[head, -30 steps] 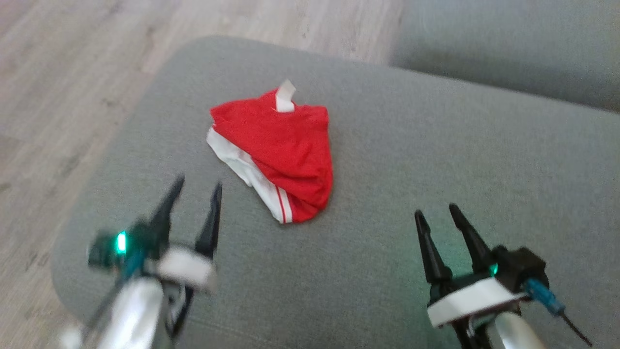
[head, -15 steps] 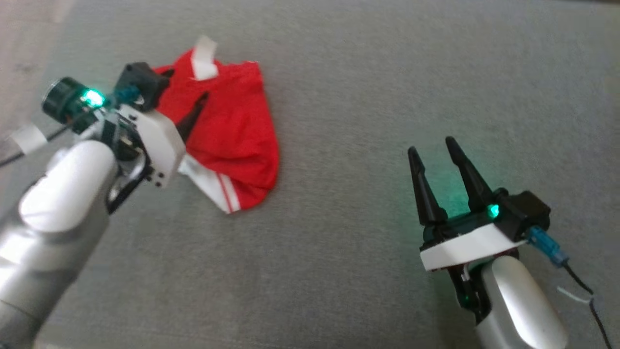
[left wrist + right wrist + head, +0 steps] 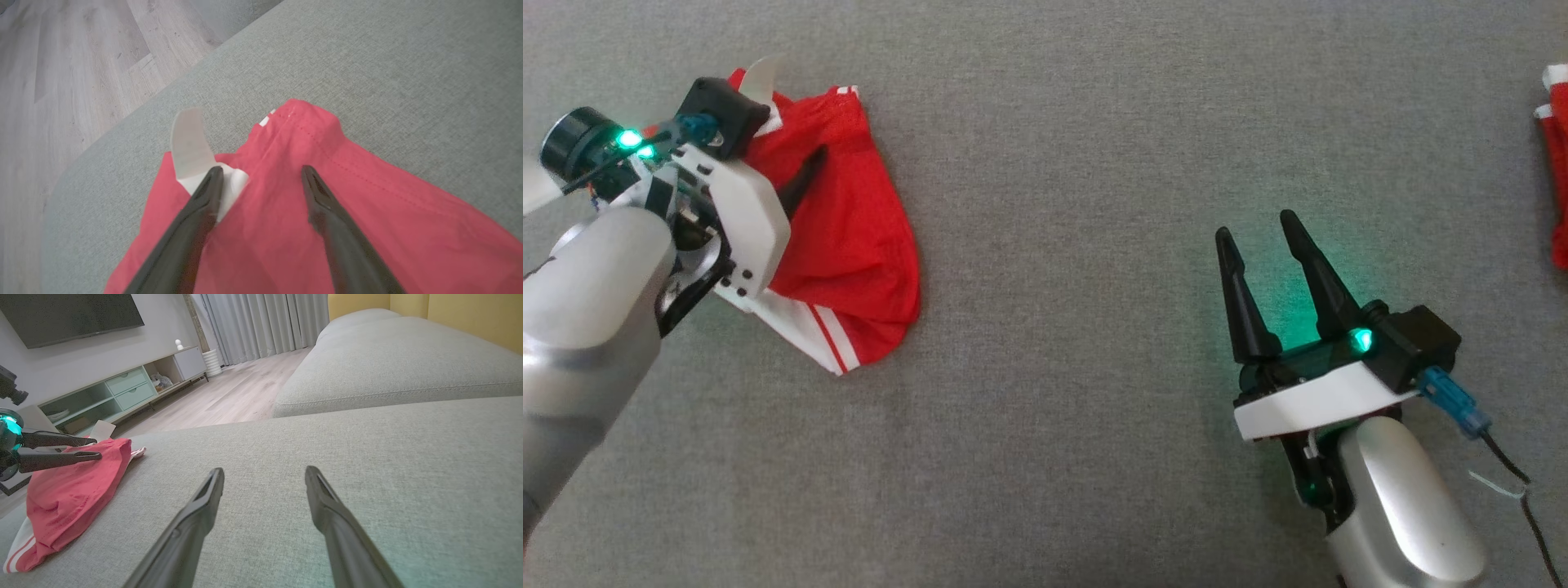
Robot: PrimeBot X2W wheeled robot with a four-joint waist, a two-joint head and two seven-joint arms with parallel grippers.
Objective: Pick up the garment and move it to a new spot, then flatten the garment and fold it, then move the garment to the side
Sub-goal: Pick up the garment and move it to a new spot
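A red garment [image 3: 858, 245] with white striped trim lies crumpled on the grey sofa cushion [image 3: 1054, 163], at the left of the head view. A white tag [image 3: 188, 143] sticks up from its far edge. My left gripper [image 3: 261, 169] is open just over the garment's far part. Red cloth lies between and under its fingers, and the left finger is beside the tag. I cannot tell whether it touches the cloth. From the right wrist view the garment [image 3: 69, 486] and the left gripper [image 3: 98, 448] sit at the left. My right gripper [image 3: 1256, 224] is open and empty over bare cushion.
Another red and white piece of cloth [image 3: 1556, 163] shows at the right edge of the head view. The cushion's edge drops to a wooden floor [image 3: 61, 61] just beyond the garment. A second cushion [image 3: 388, 355] lies further back, and a TV cabinet [image 3: 122, 392] stands across the room.
The head camera has tilted down and shifted, so the whole picture moved. My left arm has reached forward, from short of the garment to over it. The right gripper has moved less.
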